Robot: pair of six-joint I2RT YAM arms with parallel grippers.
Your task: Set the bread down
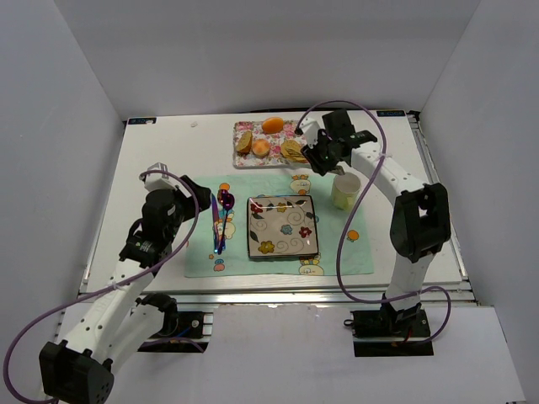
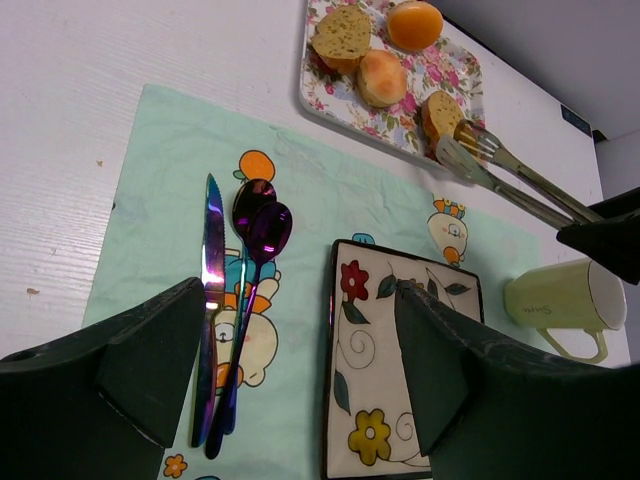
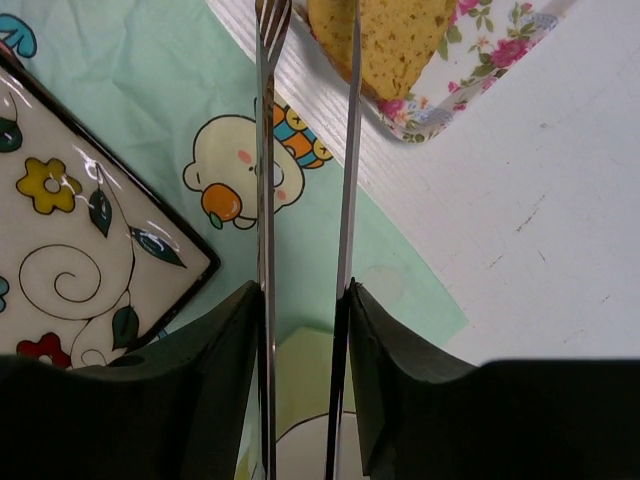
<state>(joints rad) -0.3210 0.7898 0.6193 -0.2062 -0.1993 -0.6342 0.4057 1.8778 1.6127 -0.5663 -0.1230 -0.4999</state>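
Note:
The bread (image 1: 293, 150) is a flat golden-tan slice lying at the right end of the floral tray (image 1: 238, 157). It also shows in the left wrist view (image 2: 440, 110) and the right wrist view (image 3: 385, 35). My right gripper (image 1: 327, 154) (image 3: 305, 300) is shut on metal tongs (image 2: 510, 178) (image 3: 262, 150). The tong tips reach the bread's near edge, one arm over it and the other off its side, and the bread rests on the tray. My left gripper (image 1: 189, 200) (image 2: 300, 340) is open and empty, above the mat left of the cutlery and the square flowered plate (image 1: 282, 225).
The tray also holds an orange ball (image 1: 272, 124), a bun (image 1: 261, 147) and a brown wedge (image 1: 244, 141). A pale green cup (image 1: 345, 191) stands right of the plate, under my right wrist. A knife (image 1: 216, 231) and spoon (image 1: 226, 206) lie on the green mat (image 1: 354, 252).

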